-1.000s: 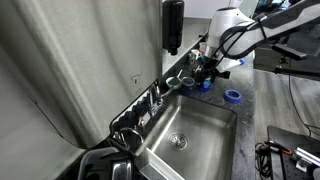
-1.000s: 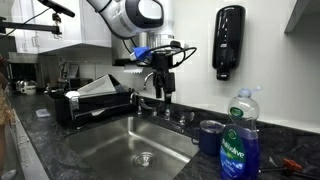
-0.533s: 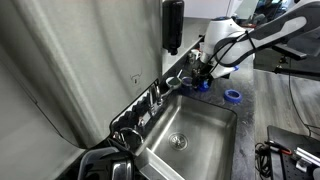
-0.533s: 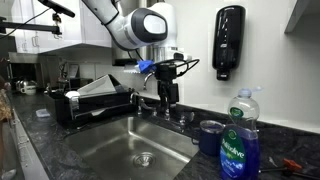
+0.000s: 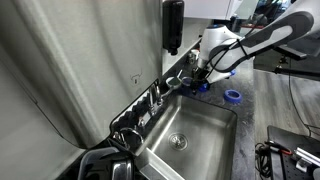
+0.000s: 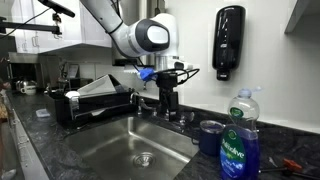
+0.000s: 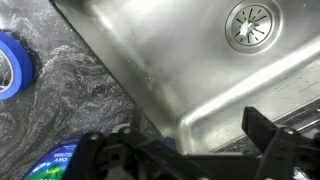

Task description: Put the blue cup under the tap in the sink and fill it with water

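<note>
- The tool (image 6: 168, 104) hangs over the far right corner of the sink (image 6: 100, 146), its fingers (image 7: 268, 142) spread wide apart with nothing between them.
- In an exterior view, the blue cup (image 6: 210, 136) stands upright on the dark stone tabletop (image 7: 80, 85), right of the sink and just left of a dish soap bottle (image 6: 240, 140).
- The cup is right of and below the tool, apart from it.
- The tap (image 5: 152, 98) sits along the sink's far edge, left of the tool.
- A blue tape ring (image 5: 232, 95) lies flat on the tabletop beside the basin.
</note>
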